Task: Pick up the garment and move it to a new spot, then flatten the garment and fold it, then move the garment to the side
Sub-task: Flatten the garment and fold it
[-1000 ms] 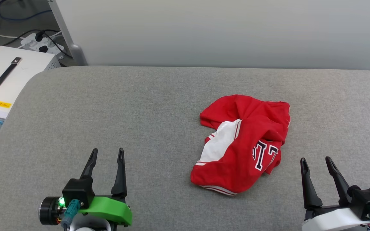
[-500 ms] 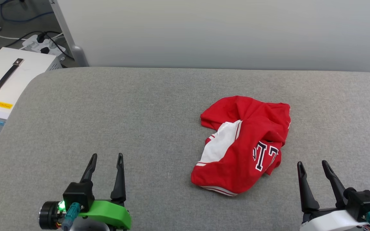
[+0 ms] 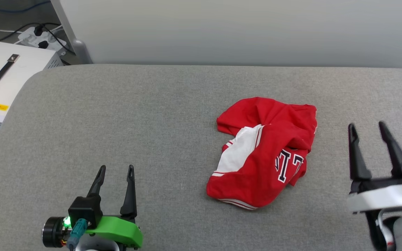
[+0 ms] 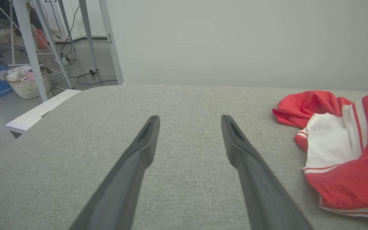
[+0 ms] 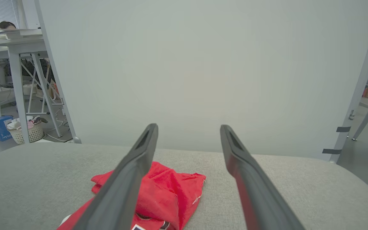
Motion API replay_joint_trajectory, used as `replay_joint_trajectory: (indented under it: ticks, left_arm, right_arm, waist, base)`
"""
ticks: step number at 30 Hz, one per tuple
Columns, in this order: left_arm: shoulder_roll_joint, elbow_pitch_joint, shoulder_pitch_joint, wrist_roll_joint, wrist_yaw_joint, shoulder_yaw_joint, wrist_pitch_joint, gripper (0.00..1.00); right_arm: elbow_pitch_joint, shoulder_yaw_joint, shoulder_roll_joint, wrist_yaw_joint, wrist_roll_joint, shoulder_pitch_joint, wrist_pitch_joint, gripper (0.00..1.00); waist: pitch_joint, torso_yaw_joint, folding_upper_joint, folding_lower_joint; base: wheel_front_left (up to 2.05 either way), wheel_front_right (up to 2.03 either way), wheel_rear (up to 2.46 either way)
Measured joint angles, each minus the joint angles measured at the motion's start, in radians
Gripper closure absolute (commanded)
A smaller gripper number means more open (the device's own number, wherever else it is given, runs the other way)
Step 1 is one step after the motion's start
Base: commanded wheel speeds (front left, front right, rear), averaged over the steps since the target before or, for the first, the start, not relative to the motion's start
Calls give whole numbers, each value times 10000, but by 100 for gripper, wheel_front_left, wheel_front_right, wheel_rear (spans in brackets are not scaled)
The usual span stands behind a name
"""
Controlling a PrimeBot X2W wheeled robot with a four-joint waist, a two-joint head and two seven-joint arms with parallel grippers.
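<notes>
A white box with a black strap handle (image 3: pixel 26 61) sits off the far left corner, cut by the frame edge. Over the grey fabric-covered surface (image 3: pixel 152 115), the left pincer (image 3: pixel 116 168) is at the near left, fingers apart and empty. Right of centre lies the red short-sleeved T-shirt with white sleeves (image 3: pixel 267 153), crumpled, its white-edged black chest lettering folded over and only partly readable. Near its right side, the blurred right pincer (image 3: pixel 366 125) stands spread and empty, its wrist cut off.
</notes>
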Motion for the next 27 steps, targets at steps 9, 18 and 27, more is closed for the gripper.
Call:
replay_joint_trajectory:
  ticks: [9, 18, 27]
  left_arm:
    - [-19, -180, -440, -23, 13, -77, 0, 0]
    - [-23, -502, -1002, -140, 104, -230, 0, 0]
    - [-23, -771, -1518, -395, 219, -512, 0, 0]
  right_arm:
    - [1095, 1072, -2520, 0, 746, -3001, -19, 0]
    - [2286, 4926, -5405, 0, 4531, -5635, 4125, 0]
    - [2851, 7480, -6665, 0, 7273, -7466, 8339, 0]
  waist:
    - [707, 42, 0, 0]
    - [1502, 142, 0, 1]
    - [2345, 420, 1, 1]
  base:
    - [0, 0, 0]
    - [0, 0, 0]
    - [0, 0, 0]
